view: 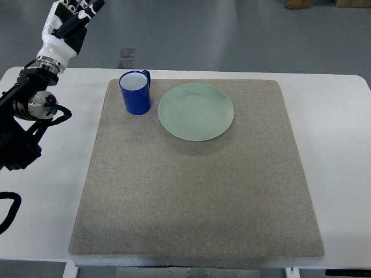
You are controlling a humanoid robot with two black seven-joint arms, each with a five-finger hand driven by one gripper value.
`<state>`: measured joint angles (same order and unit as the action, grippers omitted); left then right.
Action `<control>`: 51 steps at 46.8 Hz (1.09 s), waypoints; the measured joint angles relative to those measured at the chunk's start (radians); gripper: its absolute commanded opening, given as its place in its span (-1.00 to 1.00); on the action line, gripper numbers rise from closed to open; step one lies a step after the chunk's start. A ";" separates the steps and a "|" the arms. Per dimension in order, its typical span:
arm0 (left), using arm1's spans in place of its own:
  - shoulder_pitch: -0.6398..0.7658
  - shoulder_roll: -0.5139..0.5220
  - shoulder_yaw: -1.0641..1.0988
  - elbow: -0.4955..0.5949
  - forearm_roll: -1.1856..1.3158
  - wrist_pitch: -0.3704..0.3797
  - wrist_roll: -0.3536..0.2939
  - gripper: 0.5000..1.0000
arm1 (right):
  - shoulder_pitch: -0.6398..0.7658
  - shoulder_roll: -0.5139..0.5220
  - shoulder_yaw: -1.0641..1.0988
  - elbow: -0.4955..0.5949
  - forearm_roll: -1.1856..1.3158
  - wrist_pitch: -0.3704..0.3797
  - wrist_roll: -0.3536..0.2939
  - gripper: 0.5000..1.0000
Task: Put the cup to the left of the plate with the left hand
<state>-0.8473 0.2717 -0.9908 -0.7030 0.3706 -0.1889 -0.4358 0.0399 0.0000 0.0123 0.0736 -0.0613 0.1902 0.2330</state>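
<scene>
A blue cup [135, 92] with a white inside stands upright on the grey mat [197, 191], just left of the pale green plate [196, 111]; its handle points to the back right. My left hand [74, 13] is raised at the far left top corner, well away from the cup, with fingers relaxed and holding nothing. Its arm runs down the left edge. The right arm does not show.
The mat lies on a white table [336, 121]. A small dark panel [127, 52] lies on the floor beyond the table's far edge. Grey floor lies behind.
</scene>
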 measured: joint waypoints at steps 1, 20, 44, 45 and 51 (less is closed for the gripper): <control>-0.001 -0.004 0.000 0.000 0.000 0.007 0.002 0.99 | 0.000 0.000 0.000 0.000 0.000 0.000 0.000 0.73; -0.009 -0.035 0.006 0.010 -0.137 0.003 0.132 0.99 | 0.000 0.000 0.000 0.000 0.000 0.000 0.000 0.73; -0.005 -0.045 0.007 0.034 -0.136 -0.029 0.132 0.99 | 0.000 0.000 0.000 0.000 0.000 0.000 0.000 0.73; -0.004 -0.045 0.007 0.034 -0.136 -0.028 0.132 0.99 | 0.000 0.000 0.000 0.000 0.000 0.000 0.000 0.73; -0.001 -0.043 0.007 0.036 -0.134 -0.030 0.131 0.99 | 0.000 0.000 0.000 0.000 0.000 0.000 0.000 0.73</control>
<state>-0.8483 0.2284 -0.9833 -0.6674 0.2362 -0.2188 -0.3049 0.0399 0.0000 0.0120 0.0736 -0.0614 0.1902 0.2330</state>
